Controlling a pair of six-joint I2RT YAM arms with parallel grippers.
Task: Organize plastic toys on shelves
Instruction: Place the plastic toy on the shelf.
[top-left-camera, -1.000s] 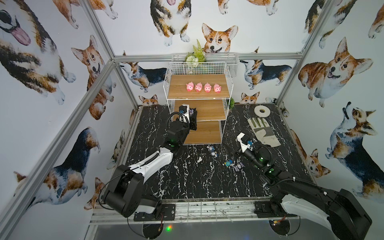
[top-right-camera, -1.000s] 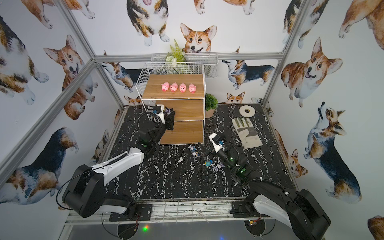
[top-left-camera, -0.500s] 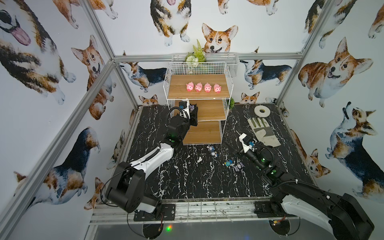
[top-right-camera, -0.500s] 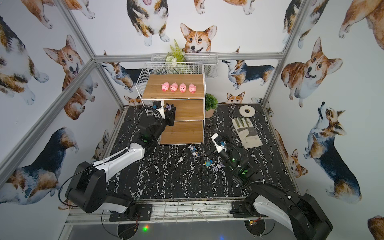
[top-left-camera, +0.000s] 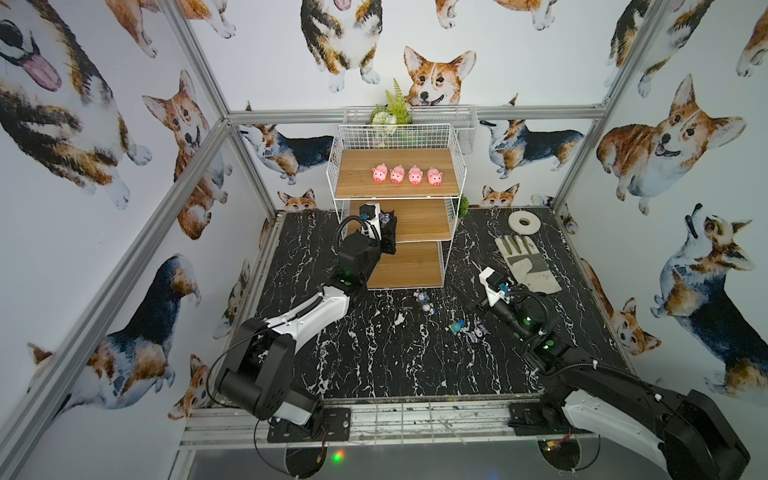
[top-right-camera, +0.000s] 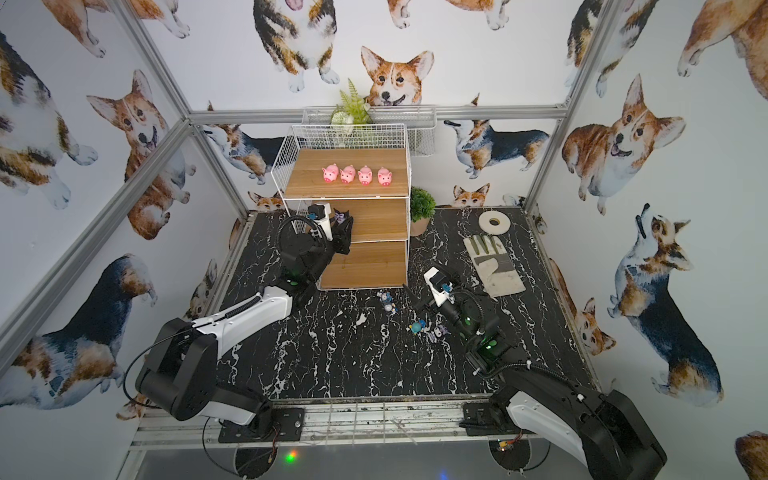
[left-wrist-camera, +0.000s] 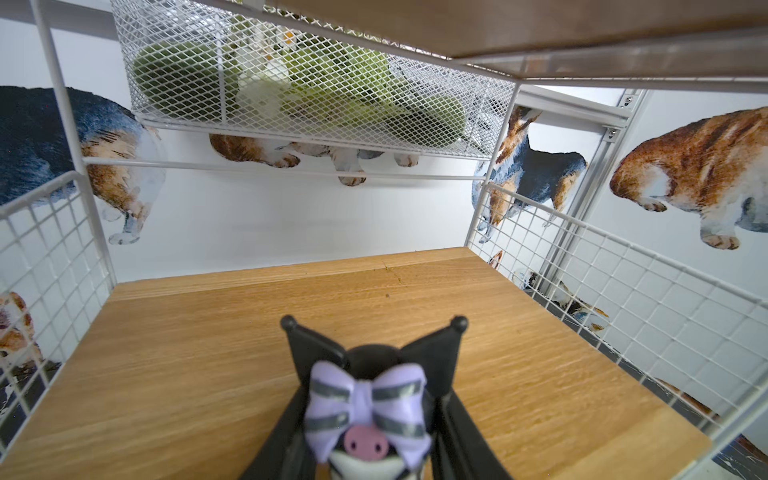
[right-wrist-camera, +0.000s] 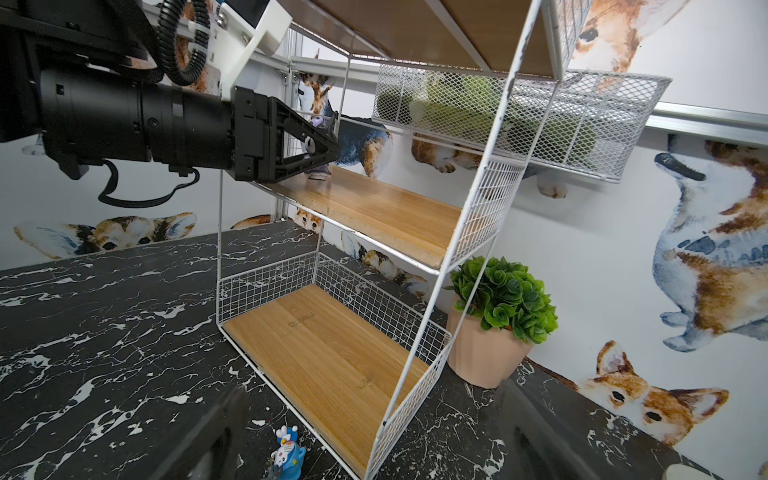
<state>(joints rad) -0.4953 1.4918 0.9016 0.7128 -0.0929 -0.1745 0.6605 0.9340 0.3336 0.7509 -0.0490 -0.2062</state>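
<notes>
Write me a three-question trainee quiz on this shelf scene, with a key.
1. True or false: four pink pigs stand on the top shelf.
2. The left tool holds the black-and-purple figure at which shelf? A top, B middle, C bottom.
3. Fill in: the right tool is ___, holding nothing.
Key: 1 true; 2 B; 3 open.
</notes>
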